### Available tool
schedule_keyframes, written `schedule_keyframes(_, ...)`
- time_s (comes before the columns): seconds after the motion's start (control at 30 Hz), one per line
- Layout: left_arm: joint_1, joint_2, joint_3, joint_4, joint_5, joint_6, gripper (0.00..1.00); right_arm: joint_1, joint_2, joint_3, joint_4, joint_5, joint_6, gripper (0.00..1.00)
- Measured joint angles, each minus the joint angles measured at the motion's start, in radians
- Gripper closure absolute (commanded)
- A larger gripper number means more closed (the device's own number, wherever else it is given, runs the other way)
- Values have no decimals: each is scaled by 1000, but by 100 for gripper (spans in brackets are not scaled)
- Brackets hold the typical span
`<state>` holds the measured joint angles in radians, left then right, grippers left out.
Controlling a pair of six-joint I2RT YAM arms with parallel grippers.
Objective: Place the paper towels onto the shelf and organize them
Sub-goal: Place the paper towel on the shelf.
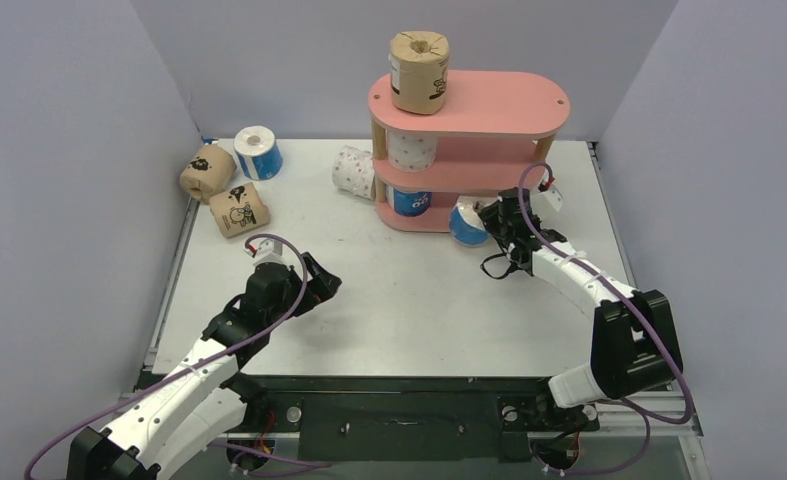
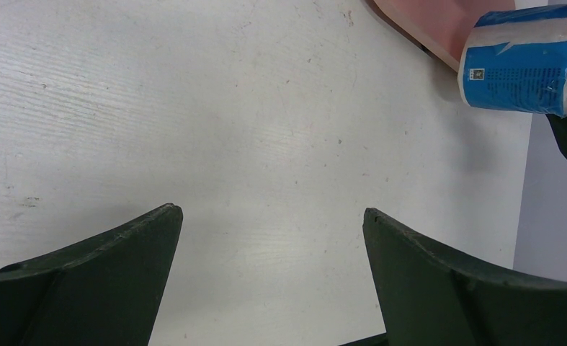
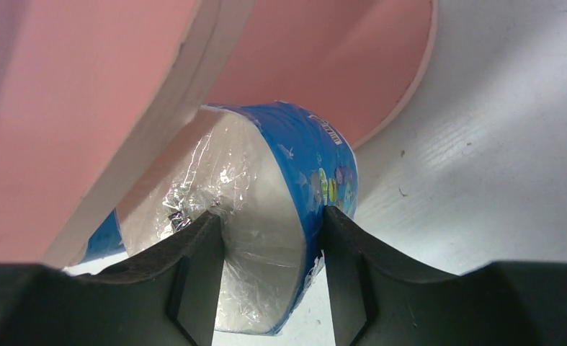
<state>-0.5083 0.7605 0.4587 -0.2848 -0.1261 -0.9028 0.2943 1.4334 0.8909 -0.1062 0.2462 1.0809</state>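
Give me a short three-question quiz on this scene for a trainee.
1. True or false: the left gripper holds a roll.
2. Which roll does the right gripper grip? A brown, B blue, C white dotted.
3. How many brown-wrapped ones lie on the table, off the shelf?
Key: 1. False, it is open and empty. 2. B, the blue roll. 3. Two: far brown roll, near brown roll.

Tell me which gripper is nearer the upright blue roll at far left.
Left. The left gripper is in front of the upright blue roll; the right gripper grips a second blue roll by the shelf, farther off.
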Motion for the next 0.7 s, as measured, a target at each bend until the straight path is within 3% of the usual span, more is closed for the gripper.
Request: schedule_keyframes(0.7, 0, 21, -5, 0, 0, -2, 4, -20, 123, 84, 33, -18, 8, 73)
